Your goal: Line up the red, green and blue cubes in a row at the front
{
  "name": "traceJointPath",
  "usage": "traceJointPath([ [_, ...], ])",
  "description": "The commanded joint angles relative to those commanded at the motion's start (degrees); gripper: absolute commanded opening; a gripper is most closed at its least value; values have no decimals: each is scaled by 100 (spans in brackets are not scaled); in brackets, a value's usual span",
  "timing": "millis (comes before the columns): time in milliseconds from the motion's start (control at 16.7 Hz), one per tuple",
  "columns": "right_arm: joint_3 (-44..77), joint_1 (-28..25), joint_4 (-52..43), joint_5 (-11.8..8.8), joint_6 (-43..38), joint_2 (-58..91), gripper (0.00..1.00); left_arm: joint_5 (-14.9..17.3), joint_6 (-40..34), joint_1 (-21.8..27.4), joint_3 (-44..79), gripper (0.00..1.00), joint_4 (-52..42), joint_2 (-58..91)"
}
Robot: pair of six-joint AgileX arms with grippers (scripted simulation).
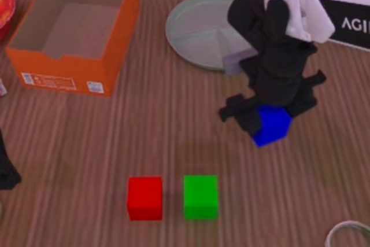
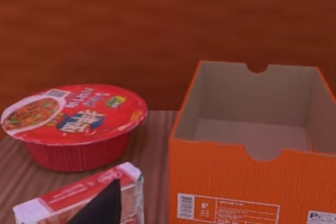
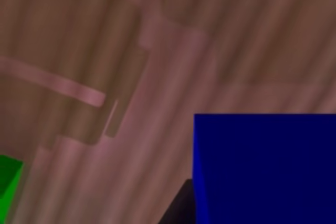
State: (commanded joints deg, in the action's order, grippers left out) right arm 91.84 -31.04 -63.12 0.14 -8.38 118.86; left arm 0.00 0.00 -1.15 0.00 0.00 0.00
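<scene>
- On the striped brown wooden worktop (image 1: 173,143), toward its far left corner, stands an open orange cardboard box (image 1: 75,27), its inside bare.
- Near the far edge, right of centre, lies a round pale green plate (image 1: 196,30).
- Left of the box's side, at the far left edge, sits a red lidded noodle bowl (image 2: 73,124).
- My right gripper (image 1: 263,120) is closed around the deep blue matte cube (image 1: 272,124), right of centre.
- The bright green matte cube (image 1: 200,196) sits near the front edge, the bright red matte cube (image 1: 144,198) just beside it, apart.
- My left gripper is partly in sight at the left edge.
</scene>
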Motion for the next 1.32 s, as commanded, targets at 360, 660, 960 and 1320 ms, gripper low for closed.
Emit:
traceJointPath([
  [360,-800,-540,53,2,-1609,-726,0,0,0,0,0,100,0,0],
  [660,-1640,-1089,124,-9,-3204,-1490,0,0,0,0,0,100,0,0],
  [960,-1838,-1212,164,-9,-3494,-1701,0,0,0,0,0,100,0,0],
  [1320,-2239,-1186,824,-2,-3511,-1450,0,0,0,0,0,100,0,0],
])
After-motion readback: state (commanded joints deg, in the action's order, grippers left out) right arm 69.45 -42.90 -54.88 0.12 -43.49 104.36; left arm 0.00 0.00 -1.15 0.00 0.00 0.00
